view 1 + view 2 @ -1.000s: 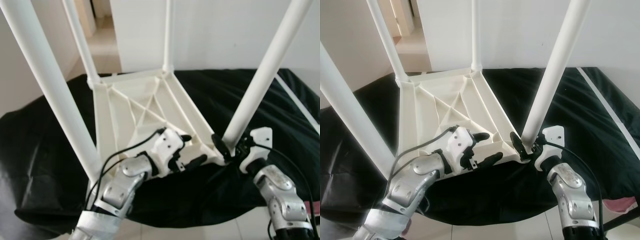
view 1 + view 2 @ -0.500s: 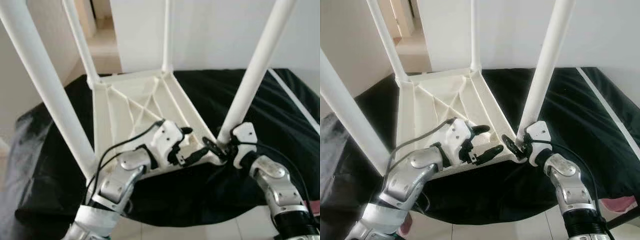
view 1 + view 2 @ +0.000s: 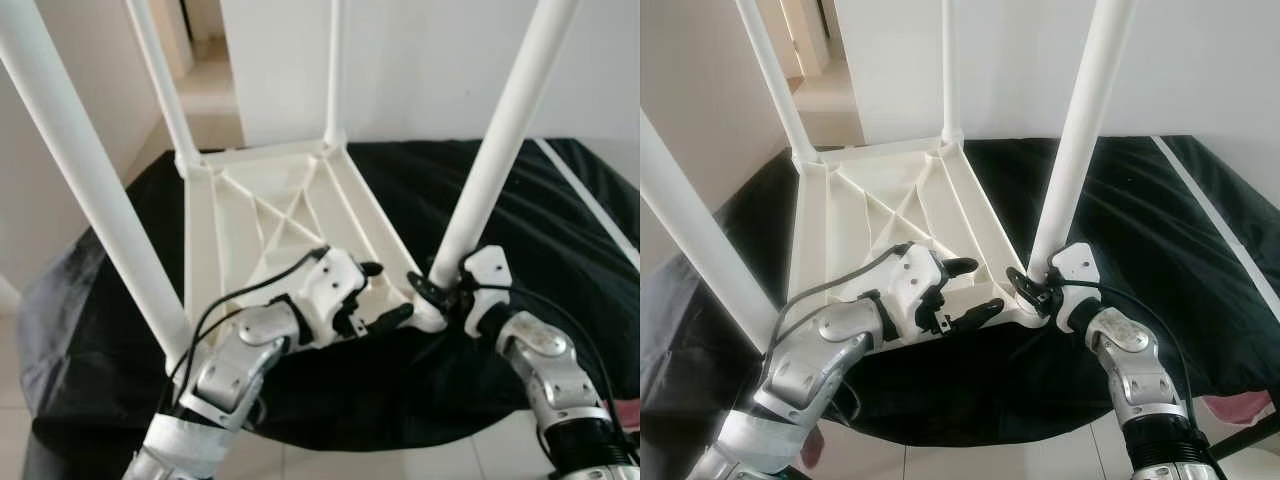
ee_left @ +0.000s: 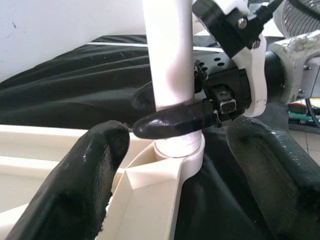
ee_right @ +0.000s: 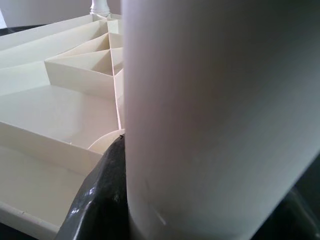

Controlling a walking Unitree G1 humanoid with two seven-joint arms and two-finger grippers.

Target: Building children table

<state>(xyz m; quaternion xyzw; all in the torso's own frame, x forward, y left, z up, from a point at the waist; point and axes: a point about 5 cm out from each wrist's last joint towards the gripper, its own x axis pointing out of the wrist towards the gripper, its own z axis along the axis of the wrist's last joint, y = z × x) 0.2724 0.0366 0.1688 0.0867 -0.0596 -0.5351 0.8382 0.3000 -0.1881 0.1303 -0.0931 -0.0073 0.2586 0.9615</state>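
- Left eye view shows the white children's table [image 3: 270, 215] lying upside down on a black cloth [image 3: 560, 230], ribbed underside up, with four white legs standing out of its corners.
- The right gripper [image 3: 437, 292] is closed around the near right leg [image 3: 495, 150] just above its corner socket [image 4: 172, 155]; the left wrist view shows one black finger [image 4: 170, 121] wrapped across the tube.
- The left gripper [image 3: 385, 298] hovers over the table's near edge beside that same corner, fingers spread wide and holding nothing.
- Judged step: seating or tightening this leg in its socket.
- Risk: the grip sits low on a long tube, so any sideways pull could tilt the leg and jam or unseat it.
- Risk: the tabletop rests on loose cloth with nothing pinning it; turning the leg could make the whole frame slide or rotate instead.
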